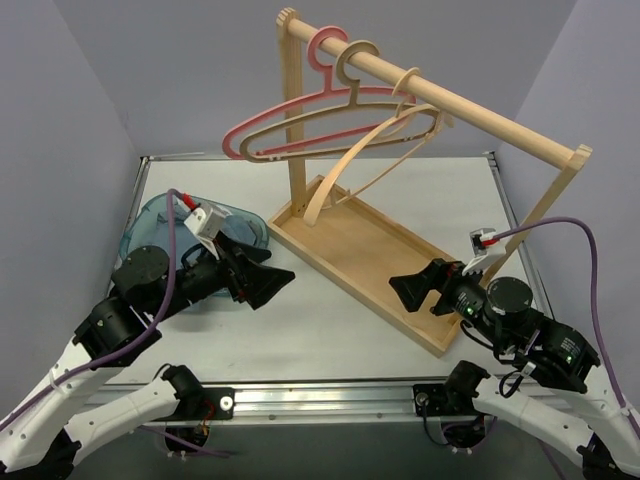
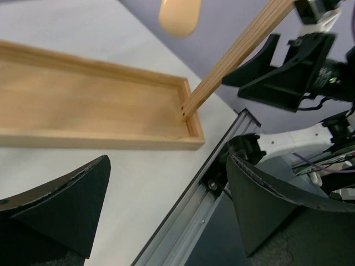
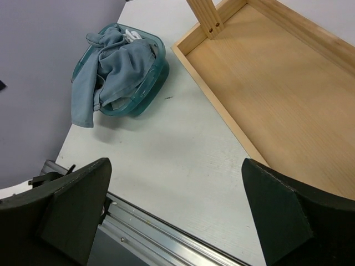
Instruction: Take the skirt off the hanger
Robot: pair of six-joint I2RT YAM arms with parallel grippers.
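Skirt [image 3: 113, 69] lies crumpled in the teal basket [image 3: 145, 94], far left on the table. Pink hanger [image 1: 300, 115] and wooden hanger [image 1: 375, 150] hang on the rail [image 1: 470, 108]. Left gripper [image 1: 262, 275] gapes wide and empty just right of the basket. Right gripper [image 3: 176, 163] is spread open too, by the rack's tray [image 1: 360, 245].

Illumination is diffuse and even, from overhead; all three views are bright. The white table [image 1: 330, 320] shows no glare. Shadows along the wooden tray [image 1: 350, 250] are soft and faint. In the left wrist view, the wooden hanger [image 2: 179, 16] at upper centre is blurred, and the left fingers [image 2: 61, 210] in the lower corners render near-black with soft edges. The right wrist view is sharp across the table surface.
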